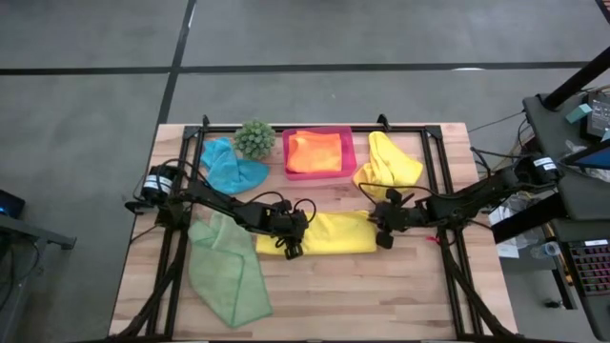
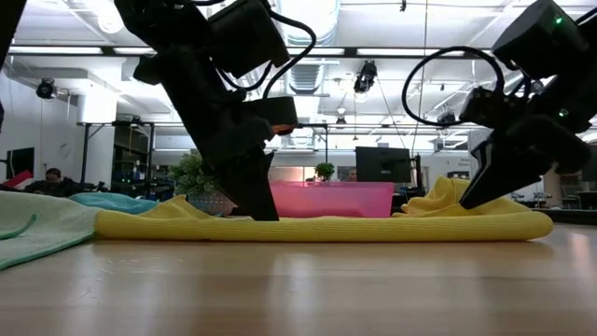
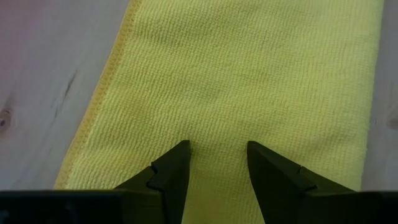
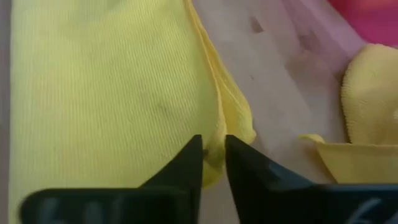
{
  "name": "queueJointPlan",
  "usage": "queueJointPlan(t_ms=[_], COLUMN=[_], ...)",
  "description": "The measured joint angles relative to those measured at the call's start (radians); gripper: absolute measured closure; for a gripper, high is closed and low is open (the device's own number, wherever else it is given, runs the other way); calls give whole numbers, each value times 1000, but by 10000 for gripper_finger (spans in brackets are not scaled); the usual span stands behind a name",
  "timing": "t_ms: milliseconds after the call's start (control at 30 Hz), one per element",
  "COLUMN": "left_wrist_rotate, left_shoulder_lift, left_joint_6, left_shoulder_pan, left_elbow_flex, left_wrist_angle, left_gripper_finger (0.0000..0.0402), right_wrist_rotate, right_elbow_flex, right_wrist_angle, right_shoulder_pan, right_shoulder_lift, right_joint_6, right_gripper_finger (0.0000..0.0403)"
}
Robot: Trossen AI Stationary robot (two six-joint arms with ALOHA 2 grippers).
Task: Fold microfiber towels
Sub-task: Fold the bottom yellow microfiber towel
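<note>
Light green microfiber towel (image 1: 227, 270): spread loose and rumpled at the table's near left, one corner close to the front edge; unfolded.
Teal blue microfiber towel (image 1: 232, 167): bunched at far left, beside the small round spiky green plant (image 1: 254, 139); unfolded.
Left gripper (image 1: 290, 248): down on the left end of the work piece, fingers (image 3: 171, 177) apart, tips pressing the cloth, nothing pinched between them as far as visible.
Long yellow microfiber towel (image 1: 329, 233): centre of the wooden table (image 1: 381, 305), lying as a flat band, judged folded once; stitched hem runs just inside the bare wood in the left wrist view.
Orange microfiber towel (image 1: 317, 151): folded flat, lying in the pink plastic tray (image 1: 318, 173); done.
Right gripper (image 1: 384, 235): at the band's right end, jaws nearly together over the doubled edge; grip on cloth likely, not certain.
Second yellow microfiber towel (image 1: 388, 164): heaped at far right, near the right arm; unfolded.
Tally, judged: one done, one under way, three left.
Open room: bare wood along the near front centre and right; far side crowded.
</note>
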Motion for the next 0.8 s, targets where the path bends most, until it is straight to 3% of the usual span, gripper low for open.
queueJointPlan(t_ms=[100,300,500,633,800], left_wrist_rotate=[0,0,-2,-38,-156], left_shoulder_lift=[0,-13,-82,-149,-224], left_joint_6=[0,-1,5,6,-39], left_shoulder_pan=[0,-1,-1,-2,-2], left_elbow_flex=[0,0,2,2,1], left_wrist_angle=[0,-2,-31,-138,-353], left_gripper_finger=[256,256,256,256,256], right_wrist_rotate=[1,30,110,142,197], right_elbow_flex=[2,58,124,124,116], right_wrist_angle=[1,-12,-180,-193,-193], right_shoulder_pan=[0,0,0,0,0], right_shoulder_lift=[0,-3,0,0,6], right_joint_6=[-12,-77,-91,-77,-62], right_gripper_finger=[388,394,394,394,394])
